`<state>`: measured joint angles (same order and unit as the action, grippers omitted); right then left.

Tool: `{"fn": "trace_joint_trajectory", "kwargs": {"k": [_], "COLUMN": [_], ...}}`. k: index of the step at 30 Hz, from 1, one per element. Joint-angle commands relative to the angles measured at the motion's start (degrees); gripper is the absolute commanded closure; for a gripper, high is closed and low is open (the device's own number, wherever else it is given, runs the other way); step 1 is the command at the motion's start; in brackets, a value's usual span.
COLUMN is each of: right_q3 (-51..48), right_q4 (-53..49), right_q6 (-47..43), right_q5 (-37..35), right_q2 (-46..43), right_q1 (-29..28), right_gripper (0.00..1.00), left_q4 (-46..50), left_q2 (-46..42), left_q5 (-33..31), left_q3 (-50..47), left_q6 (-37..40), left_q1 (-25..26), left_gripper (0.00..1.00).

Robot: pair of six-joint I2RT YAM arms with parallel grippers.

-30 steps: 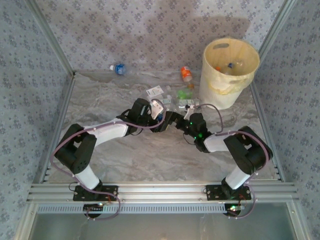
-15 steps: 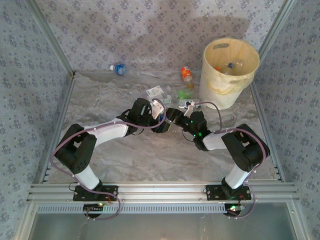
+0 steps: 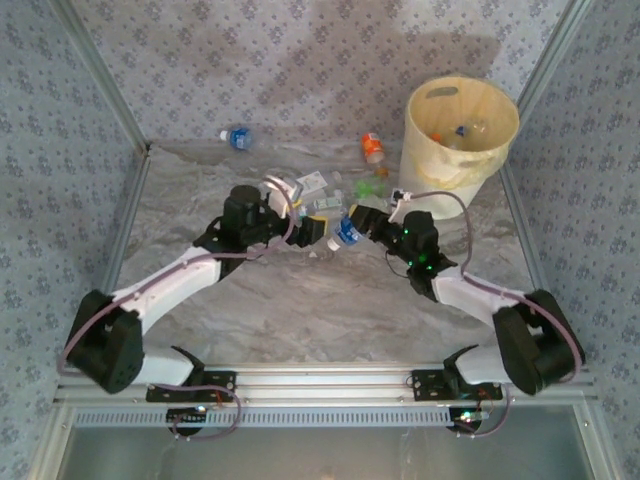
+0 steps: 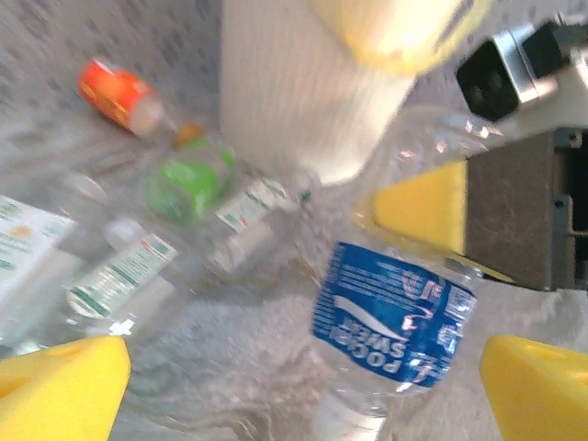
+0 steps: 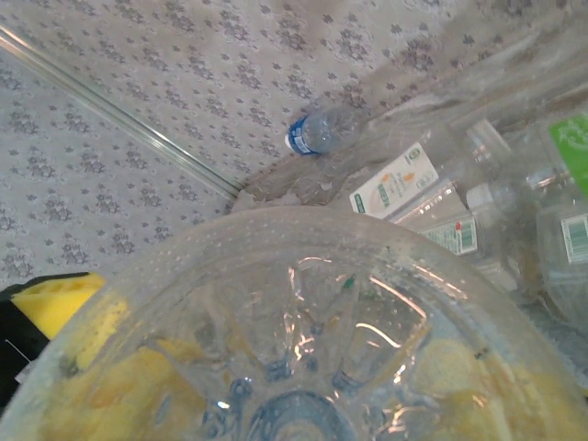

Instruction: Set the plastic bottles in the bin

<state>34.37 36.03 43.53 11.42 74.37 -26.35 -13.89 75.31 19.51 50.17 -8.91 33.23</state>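
Arms from both sides meet over the middle of the marbled counter point(image 3: 300, 310). The right claw point(image 3: 355, 222) is clenched on a clear bottle with a blue label point(image 3: 345, 235). In the left wrist view 1 of its yellow pads point(image 4: 423, 207) presses against the bottle above the label, and the cap end points down toward the camera. In the right wrist view the bottle's moulded base sits right against the lens. The left claw point(image 3: 310, 228) is released: its 2 yellow fingertips point(image 4: 60, 386) stand wide apart on either side of that bottle and do not touch it. The bin point(image 3: 460, 140) stands upright at the far right of the counter with a few bottles inside point(image 3: 462, 130). Just left of its base lie an orange-labelled bottle point(image 3: 372, 147) and a green-labelled bottle point(image 3: 372, 185). Several white-labelled bottles point(image 3: 312, 183) lie beyond the 2 claws. A second blue-labelled bottle point(image 3: 237, 137) lies well apart from the rest at the back edge of the counter.
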Motion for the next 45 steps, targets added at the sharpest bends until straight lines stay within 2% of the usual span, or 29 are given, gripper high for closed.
{"fn": "trace_joint_trajectory", "kwargs": {"k": [1, 4, 11, 15, 23, 30, 34, 39, 45], "right_q3": [5.29, 9.58, 25.24, 37.44, 56.78, 69.72, 73.68, 75.83, 76.20], "right_q4": [-14.83, -20.96, -32.14, -35.56, -39.40, -42.58, -46.53, -48.33, -49.68], "right_q6": [-6.98, -10.87, -16.22, -19.08, -24.28, -24.58, -29.04, -32.73, -44.87], "right_q5": [-0.30, -0.02, 2.63, 4.92, 3.38, -3.99, -12.27, -14.63, -34.16], "right_q2": [-5.12, -7.85, -8.48, -4.65, 6.55, 17.09, 22.41, 26.80, 29.20], "right_q1": [1.24, 2.80, 8.48, 12.31, 20.02, 28.32, 29.80, 31.89, 29.64], "right_gripper": [0.52, 0.53, 0.54, 0.54, 0.54, 0.54, 0.53, 0.52, 0.46], "left_q4": [-3.43, -5.70, -0.15, -0.35, 1.82, 3.75, 4.63, 5.79, 6.08], "left_q2": [-6.15, -11.47, -15.40, -16.24, -17.89, -19.49, -19.85, -19.28, -17.04], "left_q5": [-7.14, -11.55, -20.38, -24.05, -26.65, -27.06, -27.73, -30.16, -30.63], "left_q3": [-3.45, -6.54, -8.64, -10.78, -11.89, -12.95, -13.50, -13.55, -12.99], "left_q6": [-2.13, -2.96, -2.04, -3.13, -4.52, -4.38, -4.38, -5.60, -8.34], "left_q1": [-0.76, -1.49, -1.62, -1.65, -2.11, -2.57, -2.69, -2.80, -4.12], "left_gripper": [0.02, 0.02, 0.02, 0.02, 0.02, 0.02, 0.02, 0.02, 0.02]}}
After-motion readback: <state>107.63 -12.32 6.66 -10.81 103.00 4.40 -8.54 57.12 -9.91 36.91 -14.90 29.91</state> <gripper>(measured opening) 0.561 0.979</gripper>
